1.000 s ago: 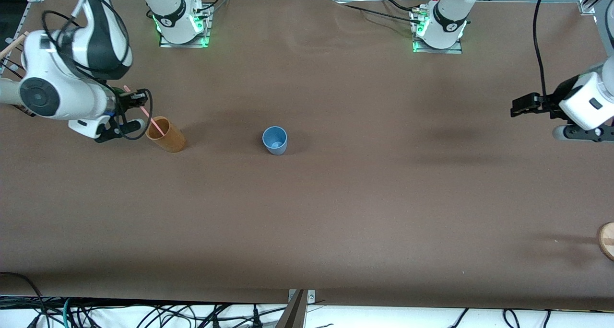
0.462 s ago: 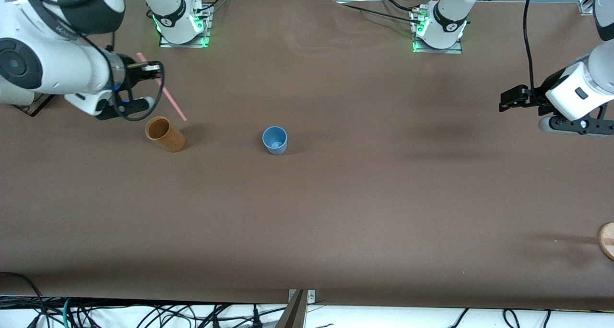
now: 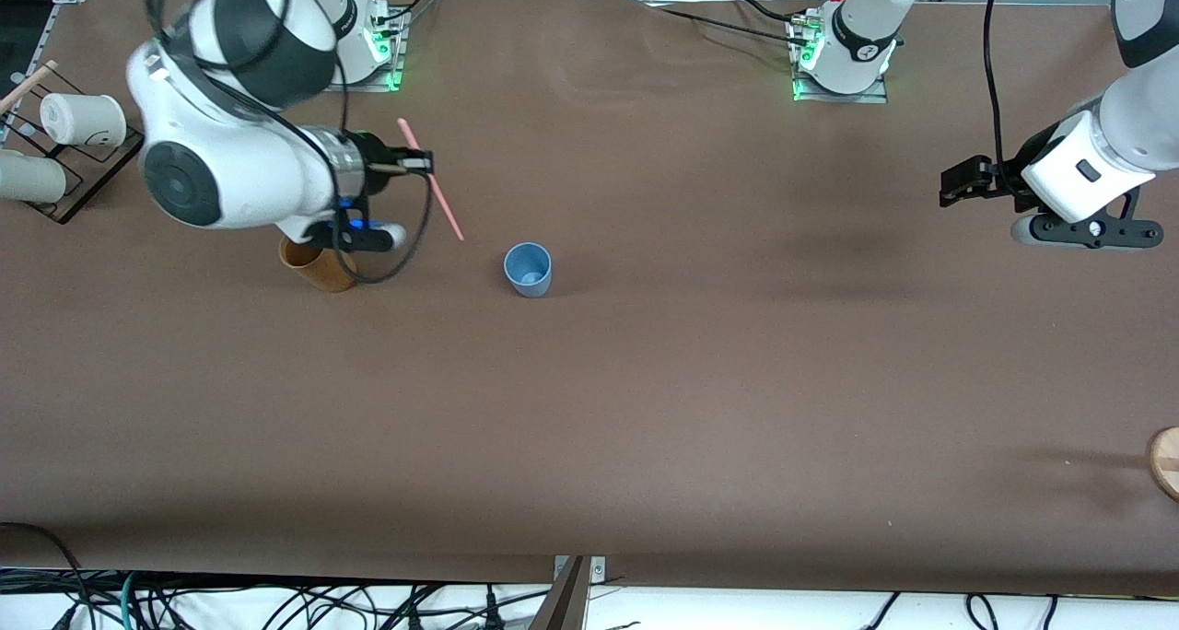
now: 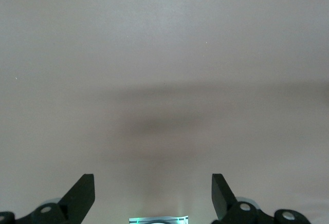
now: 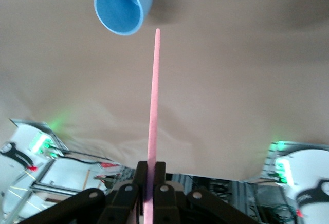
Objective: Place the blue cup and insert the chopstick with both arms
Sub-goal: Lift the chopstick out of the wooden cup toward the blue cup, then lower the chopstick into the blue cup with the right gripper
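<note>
Here the right gripper (image 3: 416,162) is seen clamped on the pink chopstick (image 3: 430,180), fingers pressed together around it near its upper part. The stick is held tilted in the air over the brown table (image 3: 645,409), its lower tip pointing down toward the blue cup (image 3: 528,269) but apart from it. In the right wrist view the chopstick (image 5: 152,121) is gripped between the two black fingers (image 5: 160,188), and its free tip ends just beside the blue cup (image 5: 123,5), outside the rim.

The blue cup is stood upright, mouth up, about midway along the table's length and somewhat nearer the base edge than the camera edge. A tan-brown cup (image 3: 318,266) is found beside it toward the right arm's end, partly covered by the right arm's wrist. At the table's corner by the right arm's base a black rack (image 3: 87,165) with white cups (image 3: 81,119) is seen.

The left gripper (image 3: 963,186) is held in the air over the left arm's end of the table, fingers spread apart and nothing between them; in the left wrist view its fingertips (image 4: 82,196) are seen wide over bare tabletop. That arm is waiting. A round wooden piece (image 3: 1166,461) is cut off at the table's edge at the same end, nearer the camera.
</note>
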{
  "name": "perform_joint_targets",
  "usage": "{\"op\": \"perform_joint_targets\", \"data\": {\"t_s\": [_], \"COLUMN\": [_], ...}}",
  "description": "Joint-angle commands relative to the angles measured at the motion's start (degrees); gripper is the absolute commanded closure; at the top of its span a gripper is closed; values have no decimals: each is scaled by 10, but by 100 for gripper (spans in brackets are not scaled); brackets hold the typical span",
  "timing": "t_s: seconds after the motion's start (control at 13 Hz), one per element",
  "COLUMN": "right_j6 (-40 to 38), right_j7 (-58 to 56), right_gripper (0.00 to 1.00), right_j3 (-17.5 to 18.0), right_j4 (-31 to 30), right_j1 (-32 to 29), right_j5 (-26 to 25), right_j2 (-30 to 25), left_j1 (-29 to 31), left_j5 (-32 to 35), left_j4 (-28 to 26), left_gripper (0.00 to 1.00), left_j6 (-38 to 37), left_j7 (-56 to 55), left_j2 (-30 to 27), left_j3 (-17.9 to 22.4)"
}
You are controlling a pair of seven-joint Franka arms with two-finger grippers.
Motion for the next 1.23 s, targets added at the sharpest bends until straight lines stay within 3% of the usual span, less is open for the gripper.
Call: {"op": "perform_joint_targets", "data": {"t_s": [0.0, 0.69, 0.77, 0.85, 1.15], "right_j6": [35, 137, 155, 160, 132], "right_j7": [67, 97, 98, 96, 92], "right_gripper": [100, 98, 25, 0, 0], "right_j3": [-3, -3, -4, -5, -11], "right_j4": [29, 33, 33, 33, 63], "right_j1": [21, 87, 87, 86, 81], "right_j5": [17, 14, 16, 12, 7], "right_j2": [51, 100, 112, 114, 102], "left_j1": [0, 3, 4, 5, 5], "left_j5": [-8, -12, -12, -12, -12], "left_j4": [10, 17, 19, 19, 19], "left_gripper": [0, 0, 0, 0, 0], "left_j6": [7, 8, 8, 7, 7], "left_j7": [-4, -2, -2, -1, -1], "left_j2": [12, 19, 19, 19, 19], "left_j3": [1, 2, 2, 2, 2]}}
